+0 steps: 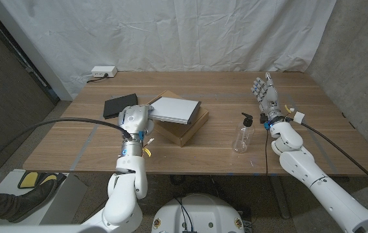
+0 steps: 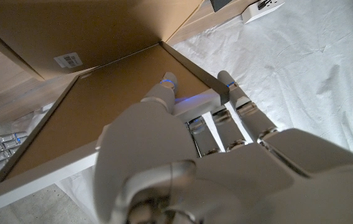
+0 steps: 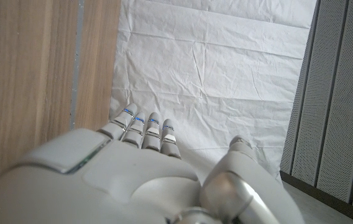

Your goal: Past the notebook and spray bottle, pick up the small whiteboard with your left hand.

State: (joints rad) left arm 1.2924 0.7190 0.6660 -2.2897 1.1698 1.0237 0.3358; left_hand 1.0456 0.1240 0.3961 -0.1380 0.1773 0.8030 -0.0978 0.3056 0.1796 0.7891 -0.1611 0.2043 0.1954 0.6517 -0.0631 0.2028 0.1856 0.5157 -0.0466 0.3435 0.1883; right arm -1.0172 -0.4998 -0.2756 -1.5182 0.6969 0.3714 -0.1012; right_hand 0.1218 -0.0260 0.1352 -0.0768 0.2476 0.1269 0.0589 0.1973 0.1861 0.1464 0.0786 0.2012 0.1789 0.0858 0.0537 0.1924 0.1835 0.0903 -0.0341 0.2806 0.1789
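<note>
The small whiteboard [image 1: 175, 109], white with a pale frame, is tilted above a flat cardboard box [image 1: 185, 127] at the table's middle. My left hand [image 1: 135, 120] grips its near left edge. In the left wrist view the left hand [image 2: 214, 168] has its thumb on the whiteboard's brown underside [image 2: 96, 118] and its fingers behind the white frame. The black notebook [image 1: 119, 105] lies just left of that hand. The clear spray bottle [image 1: 242, 134] stands to the right. My right hand [image 1: 266, 96] stands upright and open, holding nothing, also seen as the right hand [image 3: 139, 180].
A white power strip [image 1: 102, 71] sits at the table's far left edge. The cardboard box [image 2: 71, 31] carries a barcode label. A white sheet hangs behind the wooden table [image 1: 300, 139]. A shoe [image 1: 22, 191] shows on a white box at the lower left.
</note>
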